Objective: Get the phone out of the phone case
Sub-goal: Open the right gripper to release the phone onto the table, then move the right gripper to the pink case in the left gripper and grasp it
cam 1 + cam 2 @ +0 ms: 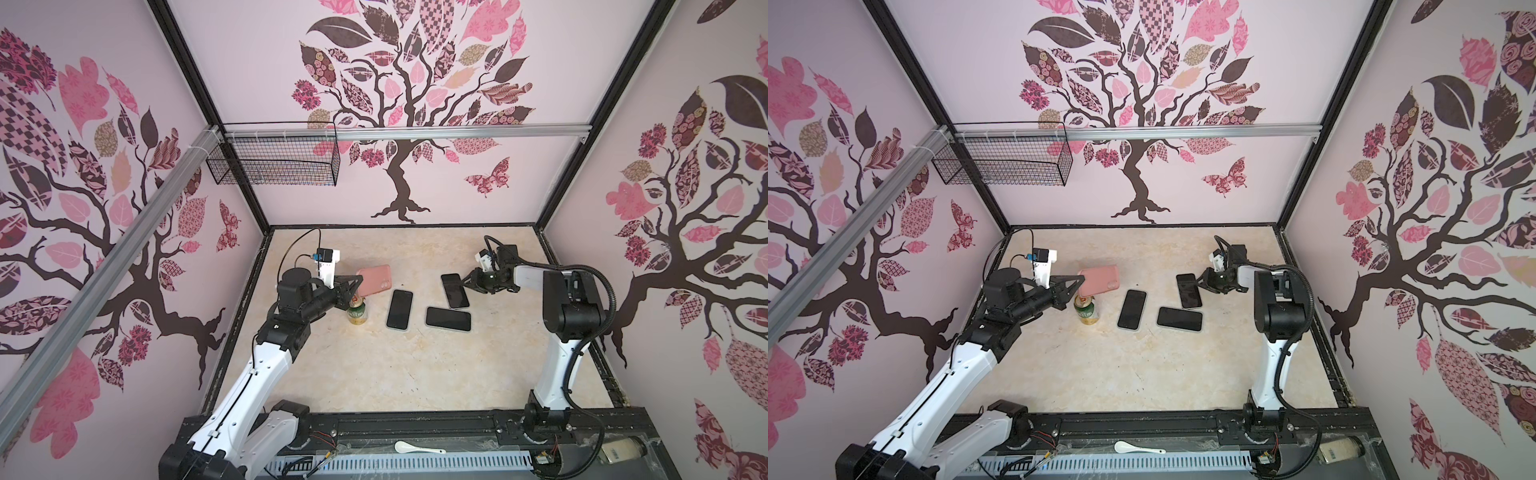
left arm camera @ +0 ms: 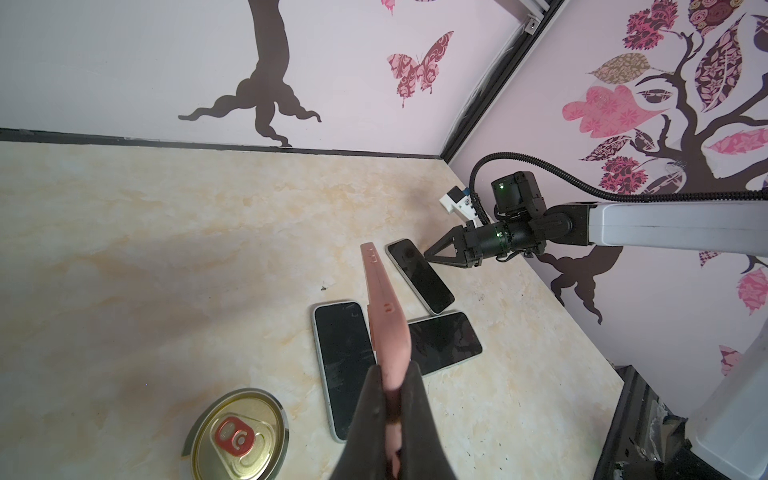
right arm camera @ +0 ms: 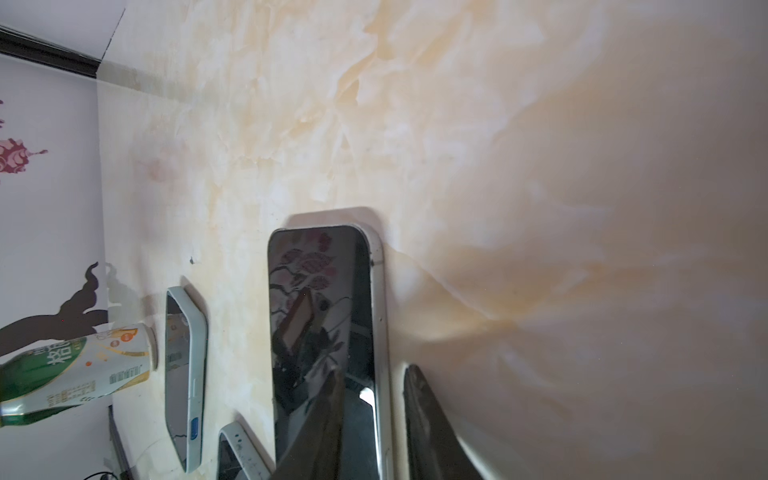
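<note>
Nearest the lens, a white spoon (image 1: 417,448) lay at the front edge. Farther in, the left gripper (image 1: 357,286) pinched a pink case (image 1: 374,280) tight by one end, above a can (image 1: 357,314); the case looked thin, soft and empty. A second phone (image 1: 400,309) and a third phone (image 1: 448,319) lay flat on the table (image 1: 415,374). Rightmost, the phone (image 1: 455,291) lay bare, the right gripper (image 1: 464,280) with jaws narrowly apart astride its edge. Stiff, slick glass, I judged: best taken by its long edges.
</note>
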### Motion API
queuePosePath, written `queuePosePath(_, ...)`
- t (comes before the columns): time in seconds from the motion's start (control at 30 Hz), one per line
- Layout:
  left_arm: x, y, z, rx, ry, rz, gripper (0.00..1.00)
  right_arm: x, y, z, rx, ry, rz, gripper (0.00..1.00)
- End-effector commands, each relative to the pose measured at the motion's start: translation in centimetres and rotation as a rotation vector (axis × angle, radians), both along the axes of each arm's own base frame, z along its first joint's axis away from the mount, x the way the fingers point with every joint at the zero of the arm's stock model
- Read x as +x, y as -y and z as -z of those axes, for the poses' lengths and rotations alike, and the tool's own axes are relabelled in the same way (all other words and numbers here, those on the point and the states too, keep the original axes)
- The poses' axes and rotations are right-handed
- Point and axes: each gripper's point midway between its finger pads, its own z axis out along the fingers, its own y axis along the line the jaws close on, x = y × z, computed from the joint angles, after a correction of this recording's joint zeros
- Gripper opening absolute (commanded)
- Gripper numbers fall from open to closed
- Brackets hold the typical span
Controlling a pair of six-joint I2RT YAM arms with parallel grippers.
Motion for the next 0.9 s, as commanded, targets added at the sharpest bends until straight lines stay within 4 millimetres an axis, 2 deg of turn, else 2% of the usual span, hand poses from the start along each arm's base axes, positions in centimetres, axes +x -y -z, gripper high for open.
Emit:
queuePosePath(0.0,-0.4,-0.1,-1.2,-0.041,0.058,-0.004,0.0,0.4,1.5,-4.3,-0.057,0.126,0.08,0.39)
queuePosePath(0.1,-0.3,0.0,-2.3,-0.11,0.117,-0.015,0.0,-0.4,1.5,-8.6,0.011,0.252,0.162,0.53)
queuePosePath(0.2,-0.1,1.6,-3.2,-0.096,0.189,-0.019,0.0,-2.0,0.6,-12.5,0.132,0.358,0.248,0.57)
queuePosePath(0.33,0.3,4.3,-4.0,-0.036,0.251,-0.089,0.0,-3.9,-1.1,-15.7,0.273,0.376,0.356,0.59)
queuePosePath(0.47,1.7,5.4,-5.0,-0.034,0.237,-0.203,0.0,-5.1,-1.4,-16.1,0.421,0.271,0.448,0.6)
queuePosePath(0.57,2.1,6.6,-5.8,-0.047,0.283,-0.19,0.0,-5.6,-1.9,-16.9,0.506,0.246,0.41,0.74)
queuePosePath(0.6,2.1,7.0,-6.1,-0.053,0.319,-0.193,0.0,-5.7,-2.0,-16.6,0.537,0.205,0.371,0.81)
queuePosePath(0.63,2.1,7.2,-6.6,-0.063,0.355,-0.201,0.0,-5.7,-1.9,-16.1,0.559,0.15,0.354,0.82)
queuePosePath(0.67,2.1,7.3,-6.9,-0.064,0.392,-0.208,0.0,-5.8,-1.8,-14.9,0.573,0.065,0.352,0.77)
queuePosePath(0.73,2.1,8.1,-7.2,-0.053,0.439,-0.185,0.0,-6.1,-2.1,-13.7,0.615,0.008,0.361,0.73)
queuePosePath(0.87,2.0,9.0,-7.4,-0.049,0.559,-0.167,0.0,-7.3,-2.5,-15.7,0.731,0.05,0.412,0.72)
